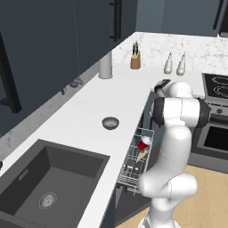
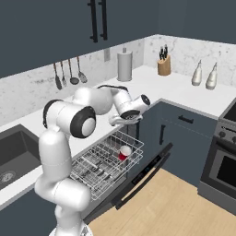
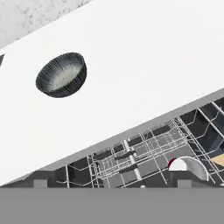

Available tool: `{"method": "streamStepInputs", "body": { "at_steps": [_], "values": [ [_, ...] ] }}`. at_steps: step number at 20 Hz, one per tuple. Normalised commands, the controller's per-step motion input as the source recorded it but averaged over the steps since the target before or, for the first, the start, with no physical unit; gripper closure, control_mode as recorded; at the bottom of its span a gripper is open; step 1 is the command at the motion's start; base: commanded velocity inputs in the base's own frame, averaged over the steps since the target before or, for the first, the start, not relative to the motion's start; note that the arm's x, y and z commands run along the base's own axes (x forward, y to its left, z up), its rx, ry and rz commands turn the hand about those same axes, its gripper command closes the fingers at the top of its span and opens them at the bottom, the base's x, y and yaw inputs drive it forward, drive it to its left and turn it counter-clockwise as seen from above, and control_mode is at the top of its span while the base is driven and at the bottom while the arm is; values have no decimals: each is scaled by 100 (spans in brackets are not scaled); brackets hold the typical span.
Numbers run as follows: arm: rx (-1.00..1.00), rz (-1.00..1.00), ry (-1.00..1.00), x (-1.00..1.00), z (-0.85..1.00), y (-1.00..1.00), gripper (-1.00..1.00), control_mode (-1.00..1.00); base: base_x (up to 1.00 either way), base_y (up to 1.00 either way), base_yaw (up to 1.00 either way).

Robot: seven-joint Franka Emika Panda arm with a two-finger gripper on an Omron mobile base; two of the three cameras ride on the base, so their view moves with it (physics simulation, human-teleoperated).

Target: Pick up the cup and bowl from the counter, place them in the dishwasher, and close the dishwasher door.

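The grey bowl (image 1: pixel 110 123) (image 3: pixel 61 74) sits upright on the white counter (image 1: pixel 89 111) (image 3: pixel 144 57), a short way in from its front edge. The red cup (image 1: pixel 143 144) (image 2: pixel 124 152) (image 3: pixel 187 164) stands in the dishwasher's pulled-out wire rack (image 1: pixel 132 164) (image 2: pixel 102 163) (image 3: pixel 131 155). The dishwasher door (image 2: pixel 144 175) hangs open, folded down under the rack. My gripper (image 2: pixel 124 121) (image 3: pixel 112 183) hovers above the counter's edge and the rack, pointing down. It is open, with nothing between its fingers. The bowl lies off to one side of it.
A tall grey cylinder (image 1: pixel 105 65) (image 2: pixel 124 65), a knife block (image 1: pixel 135 60) (image 2: pixel 163 64) and two bottles (image 1: pixel 174 64) (image 2: pixel 204 74) stand at the counter's back. The dark sink (image 1: pixel 49 178) is nearby. The steel oven (image 1: pixel 218 129) (image 2: pixel 226 161) stands beyond the corner. Wood floor (image 2: pixel 184 207) lies past the door.
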Motion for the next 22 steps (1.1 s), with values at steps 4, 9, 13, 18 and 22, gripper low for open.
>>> {"method": "streamStepInputs", "body": {
  "at_steps": [4,9,13,18,22],
  "values": [
    [11,-6,5,-2,57,32,-100,-100,0,0,0],
    [10,-5,15,-1,4,78,-100,-100,0,0,0],
    [1,-14,26,0,-4,88,-100,-100,0,0,0],
    [0,-18,40,0,0,65,-100,-100,0,0,0],
    [-12,-16,35,0,0,61,-100,-100,0,0,0]
  ]
}}
